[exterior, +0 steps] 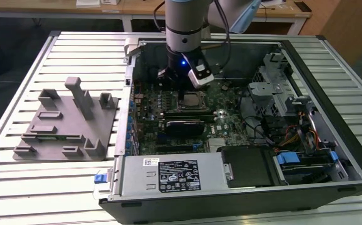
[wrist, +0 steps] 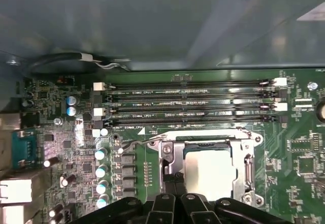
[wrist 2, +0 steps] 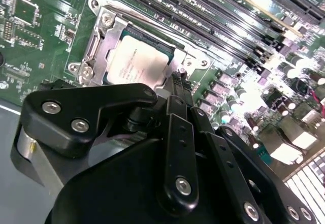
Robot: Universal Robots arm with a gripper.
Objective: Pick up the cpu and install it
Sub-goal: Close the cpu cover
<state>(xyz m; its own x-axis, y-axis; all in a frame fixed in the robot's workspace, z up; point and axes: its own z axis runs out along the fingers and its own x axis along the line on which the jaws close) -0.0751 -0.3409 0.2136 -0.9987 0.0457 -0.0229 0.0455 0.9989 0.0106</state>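
Note:
The cpu [wrist 2: 136,61] is a flat square chip with a pale silver top, lying inside the metal socket frame [wrist 2: 99,41] on the green motherboard [wrist: 299,148]. It also shows in the first wrist view, cpu [wrist: 209,169], and in the exterior view, cpu [exterior: 192,99]. My gripper [wrist 2: 179,77] hangs just over the chip's edge, its black fingers [wrist: 175,186] pressed together with nothing between them. In the exterior view the gripper [exterior: 178,83] reaches down into the open computer case, just behind the socket.
Long memory slots [wrist: 188,102] run beside the socket. Case walls [exterior: 130,93] surround the board, with a drive cage [exterior: 274,89] and cables at the exterior view's right and a power supply [exterior: 171,176] in front. A grey fixture plate [exterior: 65,122] with posts stands outside on the slatted table.

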